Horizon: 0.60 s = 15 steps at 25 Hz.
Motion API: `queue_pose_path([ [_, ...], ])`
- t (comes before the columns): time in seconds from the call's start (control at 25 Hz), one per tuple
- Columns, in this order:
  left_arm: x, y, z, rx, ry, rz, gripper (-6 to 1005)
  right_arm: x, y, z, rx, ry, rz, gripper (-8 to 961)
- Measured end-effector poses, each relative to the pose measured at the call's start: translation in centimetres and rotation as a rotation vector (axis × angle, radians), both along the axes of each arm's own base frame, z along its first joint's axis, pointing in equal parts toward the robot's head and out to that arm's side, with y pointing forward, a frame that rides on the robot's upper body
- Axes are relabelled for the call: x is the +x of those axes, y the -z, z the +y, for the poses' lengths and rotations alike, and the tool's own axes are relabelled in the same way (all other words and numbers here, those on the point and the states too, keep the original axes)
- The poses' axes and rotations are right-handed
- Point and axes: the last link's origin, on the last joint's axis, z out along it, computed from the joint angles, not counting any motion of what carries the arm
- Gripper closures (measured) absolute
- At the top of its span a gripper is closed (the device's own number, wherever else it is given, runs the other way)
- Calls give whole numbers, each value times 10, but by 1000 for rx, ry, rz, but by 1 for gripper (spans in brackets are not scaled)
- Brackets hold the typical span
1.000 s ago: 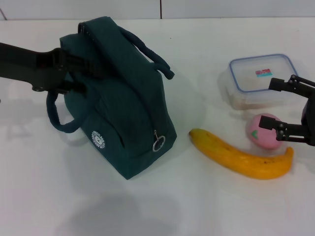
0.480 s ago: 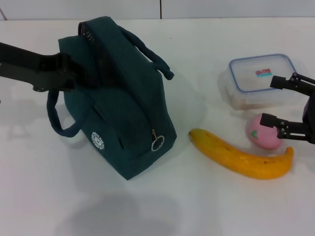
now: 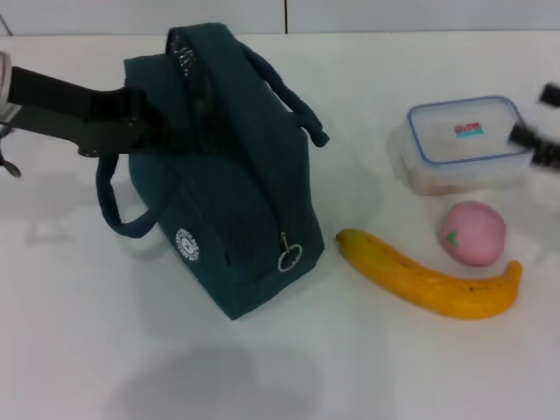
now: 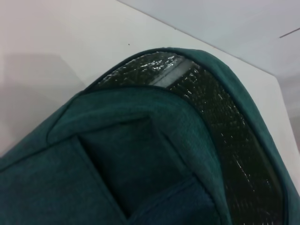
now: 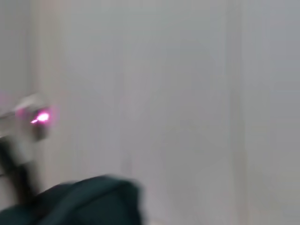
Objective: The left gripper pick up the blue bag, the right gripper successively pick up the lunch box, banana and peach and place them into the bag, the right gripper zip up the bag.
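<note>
The blue bag [image 3: 236, 184] stands tilted on the white table, its top open and the silver lining [image 4: 220, 117] showing. My left gripper [image 3: 144, 122] comes in from the left and is shut on the bag's top edge. The lunch box [image 3: 464, 144] sits at the right rear, lid on. The peach [image 3: 472, 233] lies in front of it, and the banana [image 3: 429, 280] lies in front of the peach. My right gripper [image 3: 538, 118] is open and empty at the right edge, above the lunch box's right end, blurred by motion. The bag also shows in the right wrist view [image 5: 84, 201].
The bag's metal ring zipper pull [image 3: 290, 257] hangs at its front right corner and the white logo [image 3: 186, 246] faces me. One strap handle [image 3: 118, 214] loops down on the left. The white table [image 3: 394, 367] extends in front.
The bag has shifted right with my left gripper and its top has opened wider. My right gripper has moved up and right, away from the peach to the frame's edge.
</note>
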Motion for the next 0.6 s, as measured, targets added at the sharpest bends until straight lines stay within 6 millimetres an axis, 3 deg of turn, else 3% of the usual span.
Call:
queue_pose_path([
  [0.32,4,2,0,0,16,-19,969,52,-19,22,37,516,304,100],
  [0.6,3,-1,1,5,30,-10,970,66,-2,31,-29,730,438,101],
])
